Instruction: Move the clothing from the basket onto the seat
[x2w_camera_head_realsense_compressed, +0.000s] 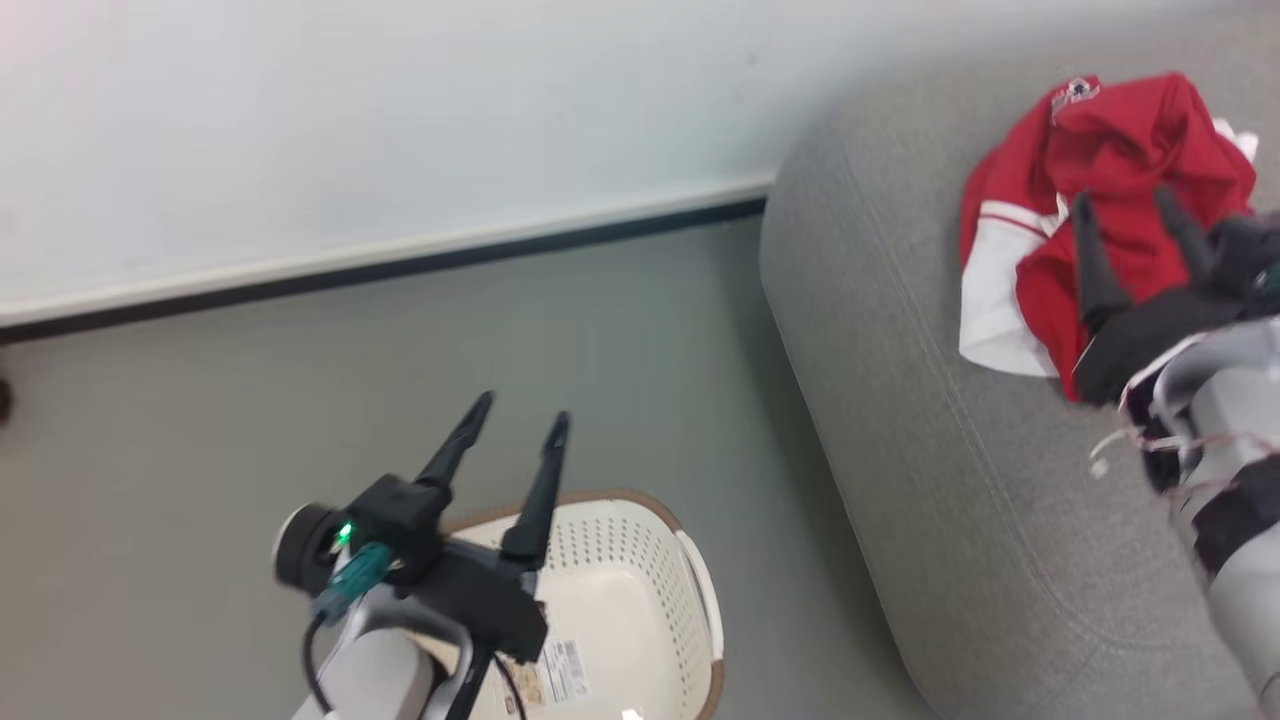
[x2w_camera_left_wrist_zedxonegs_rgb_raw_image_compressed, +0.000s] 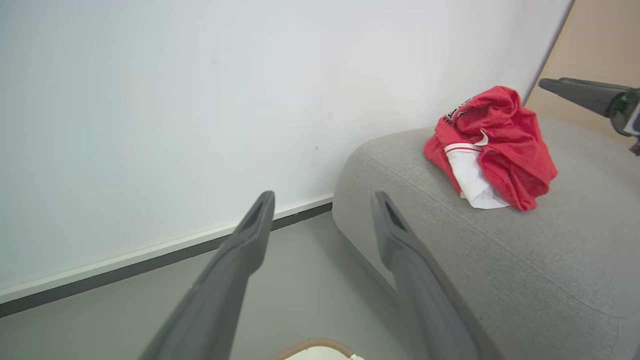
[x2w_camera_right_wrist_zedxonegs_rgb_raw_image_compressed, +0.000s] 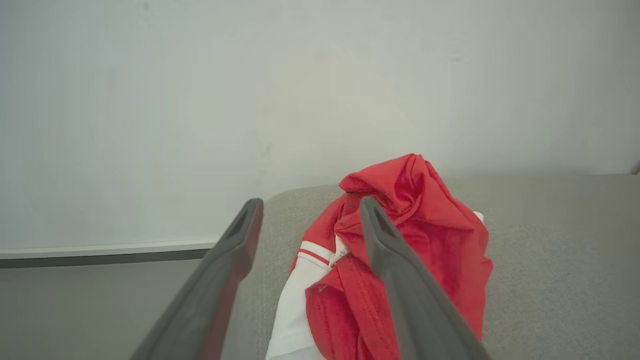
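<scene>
Dark fingers of the right gripper (x2w_camera_head_realsense_compressed: 1122, 198) stand wide apart with nothing between them, close above the clothing (x2w_camera_head_realsense_compressed: 1130, 130), a crumpled red heap with white trim resting on the seat (x2w_camera_head_realsense_compressed: 900, 350) near its rounded end. The sensible move is to draw straight back along the fingers' own line, jaws spread, so no fold of the thin fabric catches a tip and drags off the cushion. Further out, the left gripper (x2w_camera_head_realsense_compressed: 525, 407) hangs open above the basket (x2w_camera_head_realsense_compressed: 620, 570) on the floor. The basket's visible part looks empty, though its near side is hidden.
</scene>
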